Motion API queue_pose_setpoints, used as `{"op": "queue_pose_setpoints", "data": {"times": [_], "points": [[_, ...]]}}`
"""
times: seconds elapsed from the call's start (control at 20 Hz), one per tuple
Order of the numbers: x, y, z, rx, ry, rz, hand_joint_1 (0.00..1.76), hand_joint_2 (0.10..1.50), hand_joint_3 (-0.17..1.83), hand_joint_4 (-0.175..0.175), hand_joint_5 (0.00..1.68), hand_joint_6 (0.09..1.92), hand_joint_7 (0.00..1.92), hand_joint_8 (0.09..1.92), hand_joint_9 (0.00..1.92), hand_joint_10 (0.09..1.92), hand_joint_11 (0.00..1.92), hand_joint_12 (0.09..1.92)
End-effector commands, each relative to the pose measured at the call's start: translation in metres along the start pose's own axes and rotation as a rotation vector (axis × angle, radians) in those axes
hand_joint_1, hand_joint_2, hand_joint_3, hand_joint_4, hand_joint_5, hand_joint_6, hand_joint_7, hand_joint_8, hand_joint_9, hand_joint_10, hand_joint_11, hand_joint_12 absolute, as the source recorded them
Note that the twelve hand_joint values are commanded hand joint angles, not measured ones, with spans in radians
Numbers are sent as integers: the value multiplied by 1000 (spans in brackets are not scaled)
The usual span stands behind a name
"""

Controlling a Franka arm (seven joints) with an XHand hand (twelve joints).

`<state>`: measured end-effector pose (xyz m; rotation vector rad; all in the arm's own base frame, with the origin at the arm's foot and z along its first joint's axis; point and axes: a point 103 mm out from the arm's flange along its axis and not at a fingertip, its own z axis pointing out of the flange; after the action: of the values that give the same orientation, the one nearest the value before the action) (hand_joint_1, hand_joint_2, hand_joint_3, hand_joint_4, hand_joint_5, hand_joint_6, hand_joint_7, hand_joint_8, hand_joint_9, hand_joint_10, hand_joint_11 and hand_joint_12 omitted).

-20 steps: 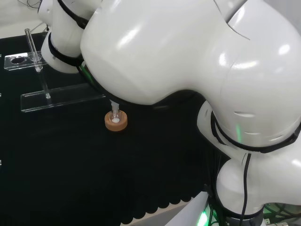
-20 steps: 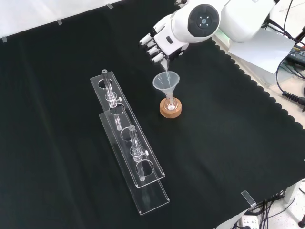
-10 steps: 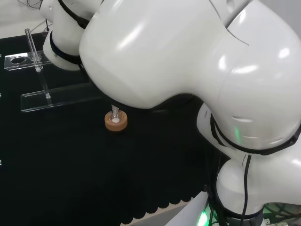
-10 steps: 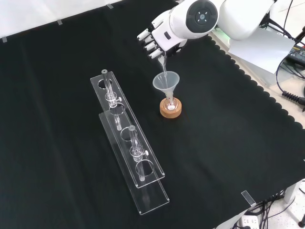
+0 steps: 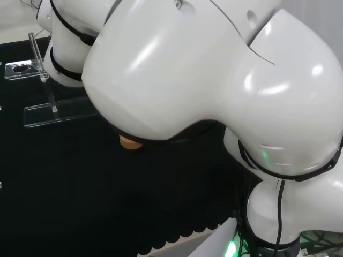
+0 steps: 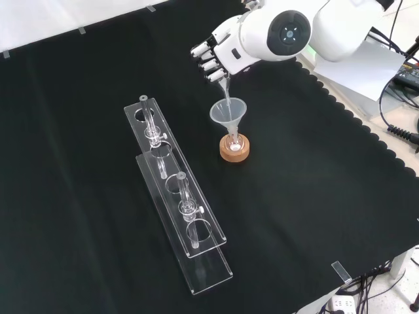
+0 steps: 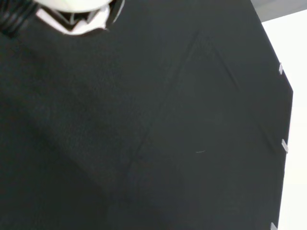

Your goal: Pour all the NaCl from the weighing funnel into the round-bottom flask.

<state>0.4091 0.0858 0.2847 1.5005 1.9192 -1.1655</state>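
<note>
In the front view the hand (image 6: 221, 52) hangs above the flask with its fingers curled round a clear weighing funnel (image 6: 224, 88). The weighing funnel is tipped steeply, and its thin end points down into a clear plastic funnel (image 6: 228, 112). That funnel sits in the neck of a small round-bottom flask (image 6: 234, 140) on a cork ring (image 6: 235, 151). A little white matter shows at the flask's bottom. In the head view an edge of the cork ring (image 5: 127, 142) peeks out under the arm's big white link. The wrist view has a white part of the hand (image 7: 72, 12) over black cloth.
One long clear rack lies left of the flask in the front view, with glass tubes (image 6: 152, 127) standing in it. The same rack (image 5: 59, 112) and a tube (image 5: 36, 53) show at the head view's left. Paper and cables (image 6: 376, 65) lie beyond the cloth's scalloped edge.
The hand has risen slightly and the arm's link has swung across; in the head view it now covers the flask and most of the cork ring. The weighing funnel stays over the plastic funnel.
</note>
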Motion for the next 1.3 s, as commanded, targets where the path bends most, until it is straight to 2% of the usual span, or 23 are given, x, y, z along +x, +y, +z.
{"op": "queue_pose_setpoints", "data": {"times": [0.05,0.15,0.45,0.55,0.75,1.15,1.3], "points": [[-7,-2,2,-6,3,7,1111,588,870,175,1185,931,987,634,1176,351,795,1078],[-1,-2,-9,3,-18,15,1111,588,869,175,1185,931,987,634,1176,350,795,1078],[-10,-4,-2,-6,-51,14,1111,588,869,175,1185,931,987,633,1177,348,794,1077],[-11,-5,-2,-8,-69,17,1111,588,869,175,1185,931,986,633,1177,348,794,1077],[-10,-6,-5,-5,-61,24,1111,588,869,175,1185,930,986,633,1178,347,794,1077],[-10,-5,-13,-13,-135,18,1111,588,869,175,1185,930,984,632,1178,345,795,1076],[-9,-5,-14,-5,-132,23,1111,588,869,175,1185,930,984,632,1178,344,795,1076]]}}
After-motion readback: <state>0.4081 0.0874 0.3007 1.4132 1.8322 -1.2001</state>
